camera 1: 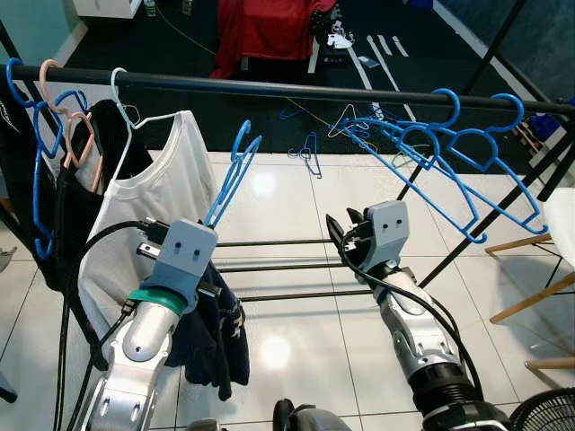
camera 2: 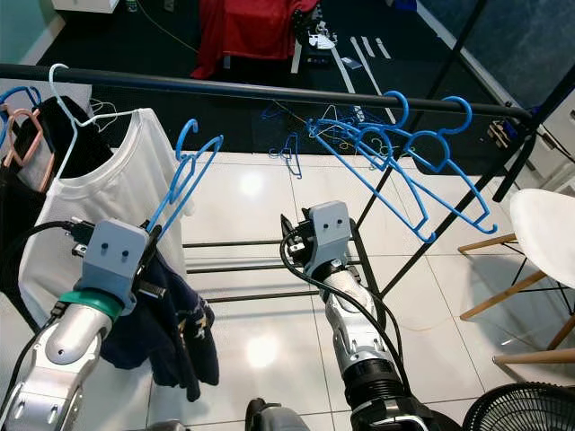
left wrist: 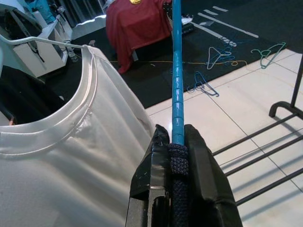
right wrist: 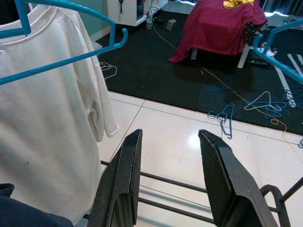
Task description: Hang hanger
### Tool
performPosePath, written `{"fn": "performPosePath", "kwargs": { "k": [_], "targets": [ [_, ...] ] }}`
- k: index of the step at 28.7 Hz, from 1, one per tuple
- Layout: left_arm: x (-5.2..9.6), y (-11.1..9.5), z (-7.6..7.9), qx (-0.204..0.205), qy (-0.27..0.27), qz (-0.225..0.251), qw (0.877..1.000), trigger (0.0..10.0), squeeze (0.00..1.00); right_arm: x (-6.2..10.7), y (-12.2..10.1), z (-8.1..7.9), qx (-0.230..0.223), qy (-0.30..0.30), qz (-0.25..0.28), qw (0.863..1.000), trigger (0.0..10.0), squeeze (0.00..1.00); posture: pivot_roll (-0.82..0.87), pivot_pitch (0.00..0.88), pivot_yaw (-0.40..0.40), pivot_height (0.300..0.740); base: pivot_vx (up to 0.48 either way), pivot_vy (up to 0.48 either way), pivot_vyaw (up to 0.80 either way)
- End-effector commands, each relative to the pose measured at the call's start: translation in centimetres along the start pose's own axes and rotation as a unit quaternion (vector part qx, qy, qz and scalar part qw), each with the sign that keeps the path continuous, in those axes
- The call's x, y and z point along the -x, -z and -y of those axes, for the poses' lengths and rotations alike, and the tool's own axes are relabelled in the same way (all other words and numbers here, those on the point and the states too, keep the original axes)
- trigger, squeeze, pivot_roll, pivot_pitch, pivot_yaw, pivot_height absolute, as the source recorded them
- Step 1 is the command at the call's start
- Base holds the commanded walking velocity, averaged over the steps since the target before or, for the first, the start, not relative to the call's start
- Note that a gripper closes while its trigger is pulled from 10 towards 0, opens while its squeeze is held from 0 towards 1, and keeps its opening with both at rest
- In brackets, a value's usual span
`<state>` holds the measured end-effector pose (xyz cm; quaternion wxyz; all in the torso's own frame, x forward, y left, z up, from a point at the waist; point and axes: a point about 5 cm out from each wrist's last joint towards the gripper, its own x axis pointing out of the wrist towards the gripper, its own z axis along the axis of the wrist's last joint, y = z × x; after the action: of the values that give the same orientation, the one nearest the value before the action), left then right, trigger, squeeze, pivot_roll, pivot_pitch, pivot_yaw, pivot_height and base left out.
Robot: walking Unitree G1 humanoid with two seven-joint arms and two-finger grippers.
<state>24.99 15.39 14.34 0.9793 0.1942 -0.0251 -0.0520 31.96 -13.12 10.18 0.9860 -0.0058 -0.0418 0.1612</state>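
Observation:
My left gripper (camera 1: 209,226) is shut on the lower end of a blue hanger (camera 1: 232,180), which carries a dark navy garment (camera 1: 212,334). The hanger points up toward the black rail (camera 1: 296,90), and its hook sits just below the rail without touching it. In the left wrist view the fingers (left wrist: 203,165) clamp the blue hanger bar (left wrist: 177,85) and the garment's knit edge. A white T-shirt (camera 1: 153,193) hangs from the rail right beside it. My right gripper (camera 1: 346,229) is open and holds nothing, lower and to the right of the held hanger.
Several blue hangers (camera 1: 449,153) hang on the rail's right part. Dark clothes (camera 1: 63,206) hang at its left end. Low rack bars (camera 1: 278,267) cross the tiled floor below. Loose hangers (camera 1: 305,153) and a red cloth (camera 1: 269,27) lie beyond. A white chair (camera 2: 548,224) stands at the right.

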Motion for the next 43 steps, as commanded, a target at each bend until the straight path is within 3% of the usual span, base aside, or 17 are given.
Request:
{"fn": "performPosePath", "kwargs": {
  "k": [1,10,11,13,14,22,27,29,31,32,35,36,39,40,41,42,43],
  "targets": [
    [0.2,-0.1,0.3,-0.005,0.009,0.007,1.000,10.0,0.00,0.3,0.3,0.1,0.004,0.002,-0.004,1.000,10.0,0.00,0.07,0.018,-0.027,0.740,0.000,0.000,0.00],
    [0.4,-0.3,0.4,-0.006,0.017,0.013,1.000,10.0,0.00,0.3,0.3,0.0,0.002,-0.001,-0.006,1.000,10.0,0.00,0.07,0.017,-0.027,0.740,0.000,0.000,0.00],
    [0.8,-1.0,0.5,-0.008,0.043,0.034,0.998,10.0,0.00,0.4,0.7,-0.2,-0.029,-0.023,-0.021,0.999,10.0,0.00,0.08,0.014,-0.026,0.740,0.000,0.000,0.00],
    [0.8,-1.0,0.5,-0.008,0.043,0.034,0.998,10.0,0.00,0.4,0.7,-0.2,-0.029,-0.023,-0.021,0.999,10.0,0.00,0.08,0.014,-0.026,0.740,0.000,0.000,0.00],
    [2.1,-2.4,0.6,-0.033,0.112,0.082,0.990,10.0,0.00,1.0,1.5,-1.2,-0.076,-0.103,-0.053,0.990,10.0,0.00,0.08,0.019,-0.024,0.740,0.000,0.000,0.00],
    [3.2,-4.8,-0.7,-0.088,0.166,0.132,0.973,10.0,0.00,2.2,1.6,-2.1,-0.092,-0.223,-0.081,0.967,10.0,0.00,0.09,0.020,-0.019,0.740,0.000,0.000,0.00],
    [2.9,-6.3,-1.9,-0.048,0.164,0.152,0.973,10.0,0.00,2.1,0.9,-2.4,-0.097,-0.251,-0.074,0.960,10.0,0.00,0.09,0.020,-0.021,0.740,0.000,0.000,0.00],
    [3.1,-7.5,-1.4,0.013,0.222,0.171,0.960,10.0,0.00,1.3,0.2,-2.9,-0.109,-0.255,-0.055,0.959,10.0,0.00,0.09,0.018,-0.025,0.740,0.000,0.000,0.00],
    [3.3,-7.9,-0.9,0.030,0.256,0.179,0.949,10.0,0.00,0.8,-0.3,-3.3,-0.125,-0.259,-0.044,0.957,10.0,0.00,0.08,0.018,-0.026,0.740,0.000,0.000,0.00],
    [3.6,-8.5,-0.2,0.046,0.304,0.190,0.932,10.0,0.00,0.1,-1.2,-4.1,-0.172,-0.276,-0.026,0.945,10.0,0.00,0.08,0.018,-0.026,0.740,0.000,0.000,0.00],
    [3.7,-8.6,-0.1,0.047,0.314,0.192,0.928,10.0,0.00,0.0,-1.5,-4.4,-0.199,-0.291,-0.021,0.936,10.0,0.00,0.08,0.016,-0.026,0.740,0.000,0.000,0.00],
    [3.8,-8.6,0.0,0.047,0.327,0.193,0.924,10.0,0.00,0.1,-2.1,-4.8,-0.234,-0.316,-0.015,0.919,10.0,0.00,0.08,0.016,-0.029,0.740,0.000,0.000,0.00],
    [3.8,-8.6,0.0,0.047,0.327,0.193,0.924,10.0,0.00,0.1,-2.1,-4.8,-0.234,-0.316,-0.015,0.919,10.0,0.00,0.08,0.016,-0.029,0.740,0.000,0.000,0.00],
    [4.0,-8.6,0.1,0.044,0.340,0.193,0.919,10.0,0.00,0.3,-2.5,-5.2,-0.261,-0.348,-0.015,0.901,10.0,0.00,0.08,0.017,-0.030,0.740,0.000,0.000,0.00],
    [4.0,-8.6,0.1,0.044,0.340,0.193,0.919,10.0,0.00,0.3,-2.5,-5.2,-0.261,-0.348,-0.015,0.901,10.0,0.00,0.08,0.017,-0.030,0.740,0.000,0.000,0.00],
    [4.1,-8.5,0.3,0.041,0.348,0.192,0.917,10.0,0.00,0.6,-2.5,-5.7,-0.272,-0.384,-0.029,0.882,10.0,0.00,0.08,0.016,-0.034,0.740,0.000,0.000,0.00],
    [4.1,-8.5,0.3,0.041,0.348,0.192,0.917,10.0,0.00,0.6,-2.5,-5.7,-0.272,-0.384,-0.029,0.882,10.0,0.00,0.08,0.016,-0.034,0.740,0.000,0.000,0.00]
  ]
}}
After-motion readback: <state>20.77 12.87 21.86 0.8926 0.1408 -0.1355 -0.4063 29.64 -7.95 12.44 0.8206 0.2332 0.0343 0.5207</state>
